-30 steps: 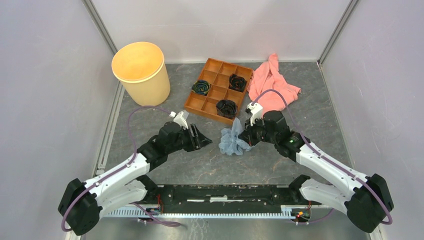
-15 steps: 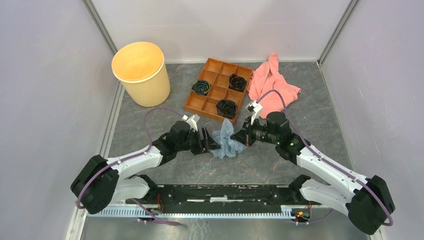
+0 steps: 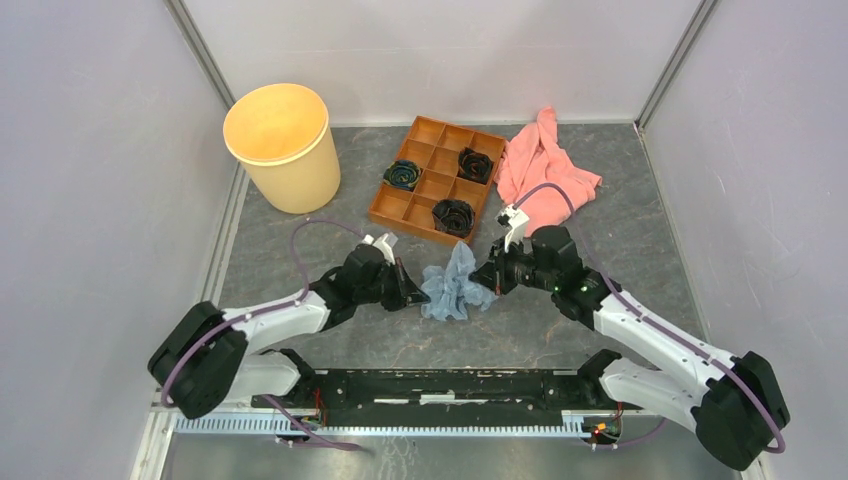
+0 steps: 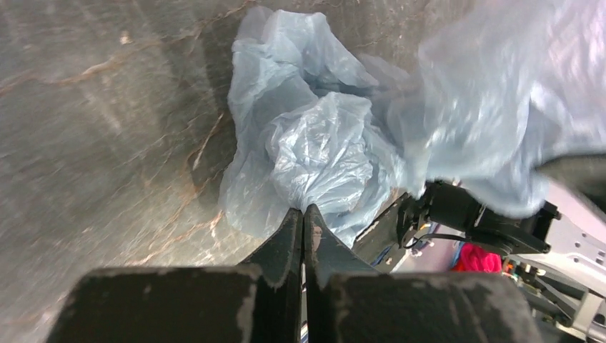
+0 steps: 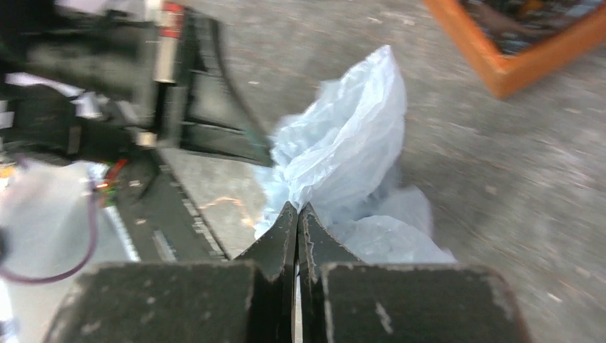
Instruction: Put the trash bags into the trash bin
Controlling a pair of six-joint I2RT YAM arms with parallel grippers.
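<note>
We had the crinkled pale blue-grey plastic trash bag (image 3: 450, 290) on the grey worktop (image 3: 650, 220) between the 2 arms. Left fingers (image 4: 286, 243) and right fingers (image 5: 282, 239) were both clamped on its film. The round tan-yellow plastic trash bin (image 3: 283, 150) sat well apart at back-left, nearer the left arm.

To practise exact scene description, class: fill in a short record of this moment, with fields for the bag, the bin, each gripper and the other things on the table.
trash bag: pale blue crinkled wad on the table, between both grippers
trash bin: tan-yellow, upright, far left
left gripper: shut on the bag's left side
right gripper: shut on the bag's right side
tray: orange, three dark rolls in its compartments
pink cloth: crumpled, right of the tray
</note>
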